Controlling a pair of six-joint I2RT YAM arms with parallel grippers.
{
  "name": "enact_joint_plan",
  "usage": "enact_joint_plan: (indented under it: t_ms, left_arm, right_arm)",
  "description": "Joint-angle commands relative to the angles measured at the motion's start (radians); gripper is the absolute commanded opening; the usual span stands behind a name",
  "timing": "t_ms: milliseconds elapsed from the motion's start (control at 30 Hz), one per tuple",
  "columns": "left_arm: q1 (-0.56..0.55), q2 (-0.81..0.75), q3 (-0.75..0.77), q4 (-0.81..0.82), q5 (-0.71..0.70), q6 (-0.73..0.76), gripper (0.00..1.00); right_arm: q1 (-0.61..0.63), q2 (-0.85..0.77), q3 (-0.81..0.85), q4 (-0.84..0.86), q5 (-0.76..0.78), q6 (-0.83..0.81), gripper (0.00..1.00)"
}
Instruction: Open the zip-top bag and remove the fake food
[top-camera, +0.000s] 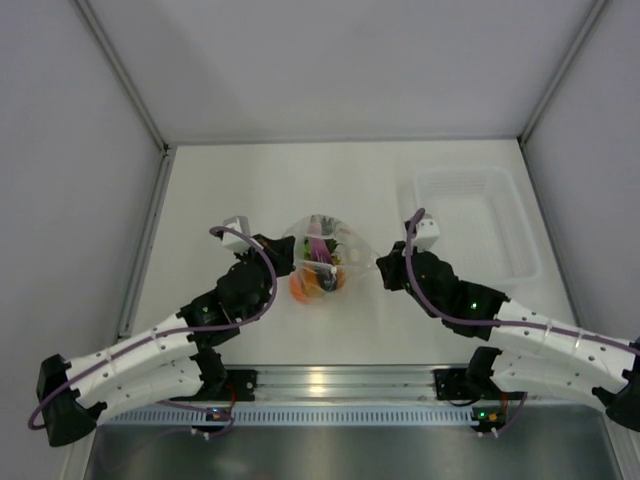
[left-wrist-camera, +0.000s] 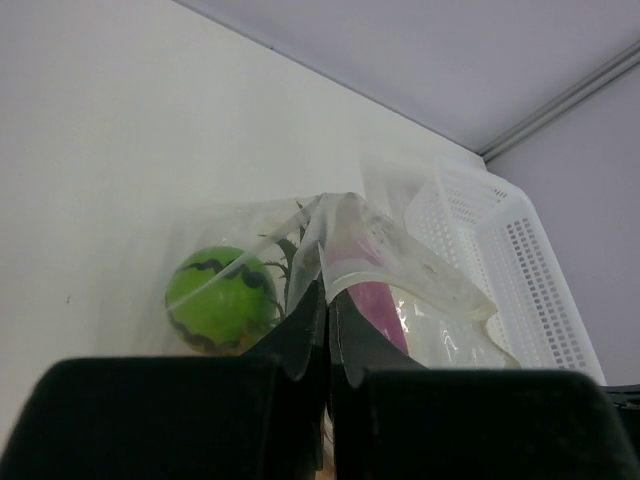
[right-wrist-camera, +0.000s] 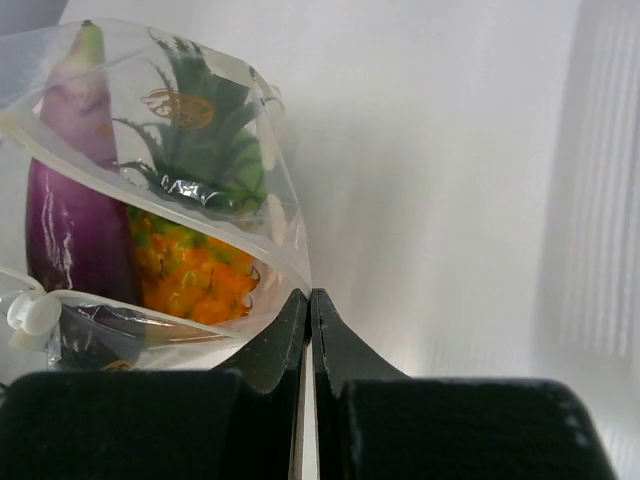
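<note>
The zip-top bag (top-camera: 322, 256) lies mid-table, clear and crinkly, stretched between both grippers. My left gripper (top-camera: 287, 250) is shut on the bag's left lip; in the left wrist view its jaws (left-wrist-camera: 328, 297) pinch the film. The green ball (left-wrist-camera: 215, 298) and the purple eggplant (left-wrist-camera: 375, 305) show inside. My right gripper (top-camera: 384, 266) is shut at the bag's right edge, and the film (right-wrist-camera: 285, 230) runs down into its closed tips (right-wrist-camera: 308, 296). The eggplant (right-wrist-camera: 70, 205) and the orange pineapple (right-wrist-camera: 190, 275) with green leaves sit inside. I cannot pick out the small orange.
A rigid clear rectangular tray (top-camera: 478, 222) stands at the right, just behind my right gripper; it also shows in the left wrist view (left-wrist-camera: 515, 270). White enclosure walls with metal rails close in the table at the left, back and right.
</note>
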Motion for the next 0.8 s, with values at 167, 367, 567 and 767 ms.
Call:
enact_joint_plan:
  t_ms: [167, 367, 567, 767]
  left_arm:
    - [0.001, -0.007, -0.003, 0.017, 0.071, -0.078, 0.0]
    - [-0.008, 0.085, 0.062, 0.018, 0.135, -0.118, 0.0]
    - [-0.053, 0.131, 0.088, 0.018, 0.077, -0.131, 0.0]
    - [-0.154, 0.199, 0.134, 0.018, -0.036, -0.121, 0.0]
  right_arm:
    - [-0.013, -0.118, -0.071, -0.092, 0.025, -0.035, 0.02]
    - [-0.013, -0.133, -0.006, 0.03, -0.198, -0.045, 0.25]
    - [-0.002, -0.115, 0.074, 0.048, -0.269, -0.012, 0.31]
    - [0.022, -0.061, 0.119, 0.093, -0.27, 0.01, 0.31]
